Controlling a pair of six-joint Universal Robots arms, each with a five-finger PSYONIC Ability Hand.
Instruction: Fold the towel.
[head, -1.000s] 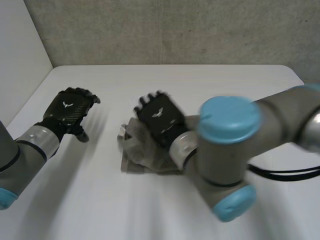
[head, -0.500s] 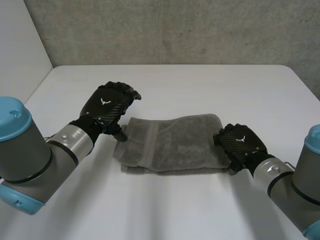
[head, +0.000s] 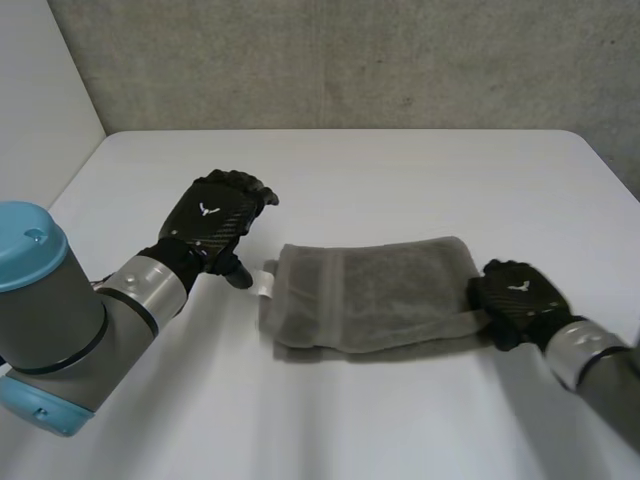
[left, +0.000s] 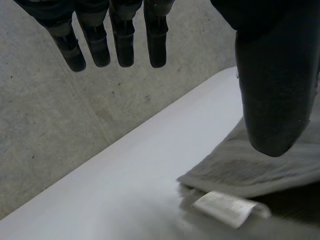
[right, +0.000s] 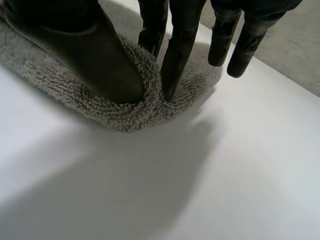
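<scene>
A grey towel (head: 375, 295) lies folded in a long strip on the white table (head: 400, 170), with a white label (head: 266, 281) at its left end. My right hand (head: 517, 296) is at the towel's right end. In the right wrist view its thumb (right: 95, 55) and a finger (right: 179, 50) pinch the towel's (right: 131, 111) rolled edge between them. My left hand (head: 213, 216) hovers just left of the towel, apart from it. Its fingers (left: 120, 42) are straight and hold nothing, with the label (left: 225, 207) and towel end (left: 250, 172) below its thumb.
A grey concrete wall (head: 350, 60) runs behind the table's far edge. A white side wall (head: 40, 110) stands at the left. Bare table top lies in front of the towel and behind it.
My right hand has shut on the towel's right end and drawn the towel to the right. The left hand has stayed nearly still and now stands off the towel's left end.
</scene>
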